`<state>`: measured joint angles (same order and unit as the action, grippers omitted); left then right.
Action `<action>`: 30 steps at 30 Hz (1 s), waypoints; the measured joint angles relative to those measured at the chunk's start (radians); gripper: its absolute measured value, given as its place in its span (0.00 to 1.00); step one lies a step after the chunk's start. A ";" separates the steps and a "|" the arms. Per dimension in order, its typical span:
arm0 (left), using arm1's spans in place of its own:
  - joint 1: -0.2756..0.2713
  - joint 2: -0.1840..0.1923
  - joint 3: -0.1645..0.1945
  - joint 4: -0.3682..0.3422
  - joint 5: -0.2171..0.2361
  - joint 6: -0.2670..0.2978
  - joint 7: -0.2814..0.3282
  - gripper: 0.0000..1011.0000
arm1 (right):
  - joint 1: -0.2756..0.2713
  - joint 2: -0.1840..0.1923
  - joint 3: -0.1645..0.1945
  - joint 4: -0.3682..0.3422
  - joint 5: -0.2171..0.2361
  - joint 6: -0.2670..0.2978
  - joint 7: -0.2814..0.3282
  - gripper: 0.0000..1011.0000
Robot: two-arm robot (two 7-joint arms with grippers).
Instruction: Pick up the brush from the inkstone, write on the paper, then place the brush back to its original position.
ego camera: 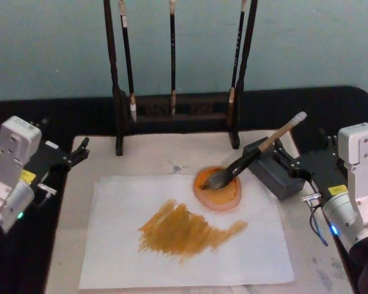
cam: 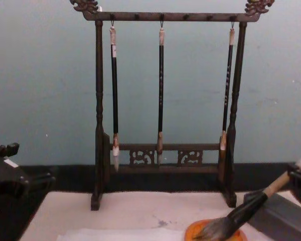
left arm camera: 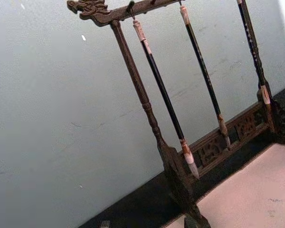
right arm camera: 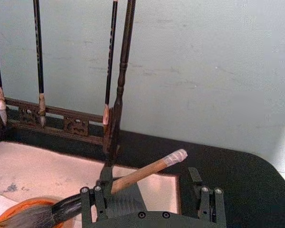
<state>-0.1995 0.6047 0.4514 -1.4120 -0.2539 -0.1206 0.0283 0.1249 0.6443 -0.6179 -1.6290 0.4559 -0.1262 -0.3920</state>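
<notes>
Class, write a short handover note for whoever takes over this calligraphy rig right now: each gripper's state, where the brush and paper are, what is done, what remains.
Left gripper: parked at the table's left edge, off the paper.
Right gripper: open, at the right, fingers just short of the brush handle, not clamped.
Brush: bristles in the orange inkstone, handle leaning on the grey rest.
Paper: flat on the beige mat, carrying a broad orange-brown stroke.
Done: writing, and the brush looks returned.
Left: probably just backing the right arm away.
</notes>
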 joint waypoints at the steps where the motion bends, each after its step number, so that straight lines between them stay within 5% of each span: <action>1: 0.000 0.000 0.000 0.000 0.000 0.000 0.000 1.00 | 0.000 0.000 0.000 0.000 0.000 0.000 0.000 0.99; 30: 0.000 0.000 0.000 0.000 0.000 0.000 0.000 1.00 | 0.000 0.000 0.000 0.000 0.000 0.000 0.000 0.99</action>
<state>-0.1995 0.6047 0.4514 -1.4120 -0.2539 -0.1206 0.0283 0.1249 0.6443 -0.6180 -1.6290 0.4559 -0.1262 -0.3919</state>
